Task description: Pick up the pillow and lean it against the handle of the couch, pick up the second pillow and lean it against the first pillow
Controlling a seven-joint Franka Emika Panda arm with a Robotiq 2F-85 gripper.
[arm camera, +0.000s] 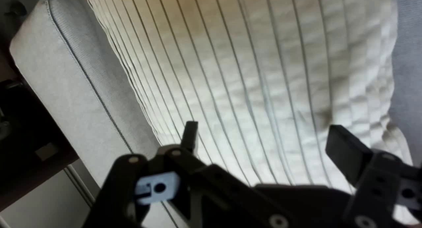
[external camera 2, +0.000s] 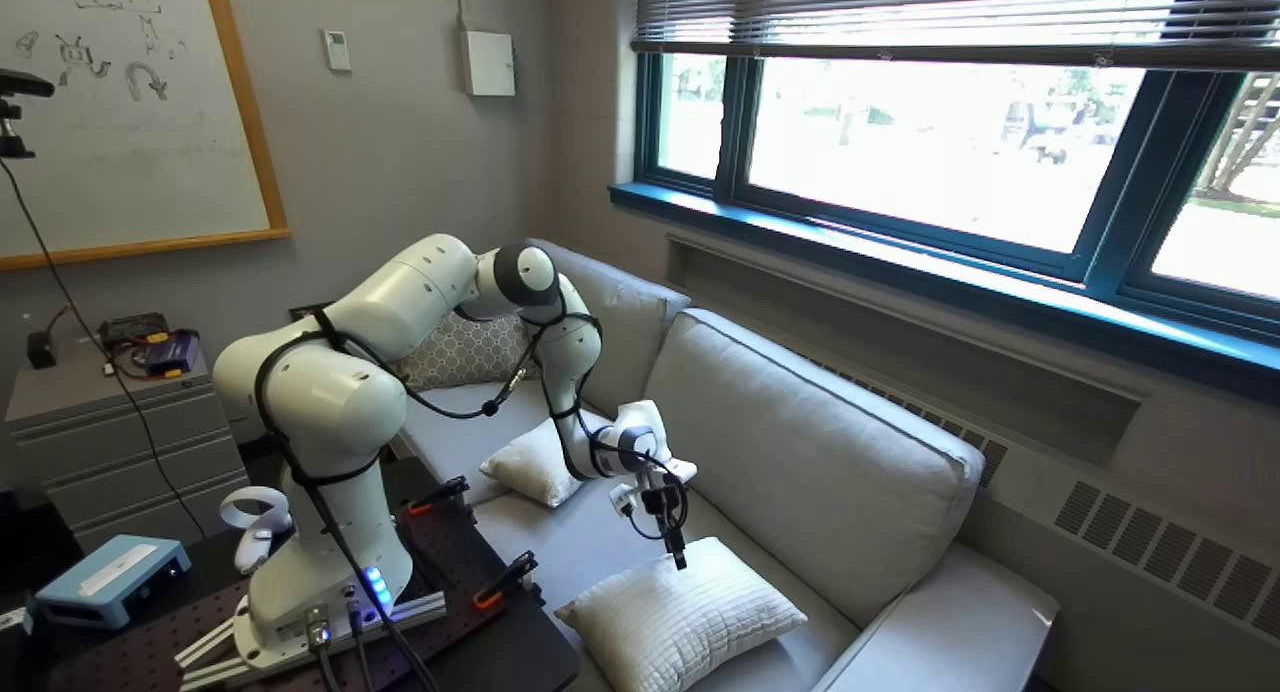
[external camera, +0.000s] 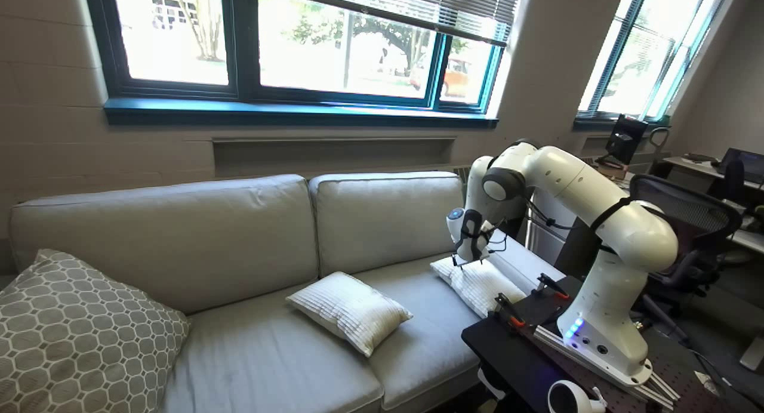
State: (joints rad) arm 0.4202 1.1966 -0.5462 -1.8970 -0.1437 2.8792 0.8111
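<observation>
Two white pillows, whiteboard perhaps lettered

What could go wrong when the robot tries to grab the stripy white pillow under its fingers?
The ribbed off-white pillow looks soft and rumpled, so the open end effector might get too shallow a pinch and let it slip. The pillow also lies beside the couch armrest, so the end effector could bump that on the way.

No readable text is showing. In an exterior view, the whiteboard is carrying faint marker scrawl and sketches, one resembling a curved arrow; a blue box is bearing a white label, too small to read.
</observation>
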